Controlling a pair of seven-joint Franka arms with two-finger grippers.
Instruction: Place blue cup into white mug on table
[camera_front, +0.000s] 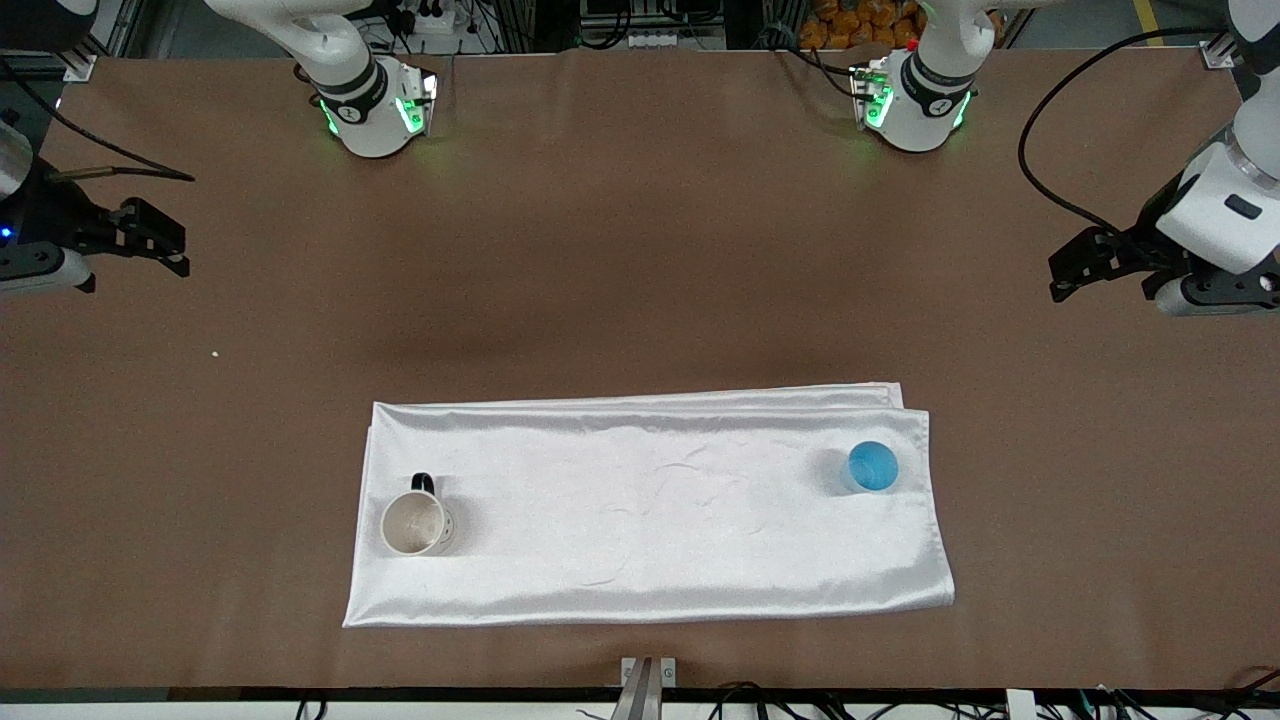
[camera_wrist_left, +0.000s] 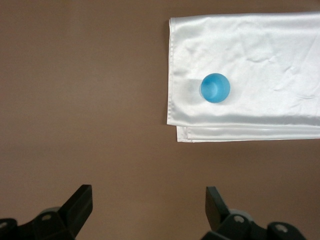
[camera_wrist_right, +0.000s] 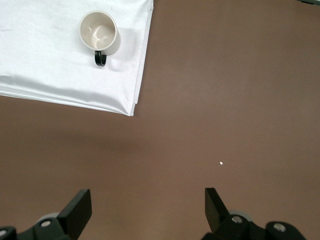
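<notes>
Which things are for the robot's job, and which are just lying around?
For the job:
blue cup, on the white cloth
white mug, on the cloth too
table
left claw, open, waiting
right claw, open, waiting

Just lying about:
white cloth
tiny white speck on the table

The table (camera_front: 640, 250) is covered in matte brown material. A shiny white cloth (camera_front: 650, 520), folded into layers, is spread flat on it toward the front camera's edge. A tiny white speck (camera_front: 215, 352) is seen on the bare brown surface, toward the right arm's end and farther from the front camera than the cloth. In the left wrist view the cloth's (camera_wrist_left: 250, 60) folded edges are shown lying on the brown surface (camera_wrist_left: 85, 100). In the right wrist view one cloth (camera_wrist_right: 50, 65) corner and the speck (camera_wrist_right: 221, 163) are shown well apart.
</notes>
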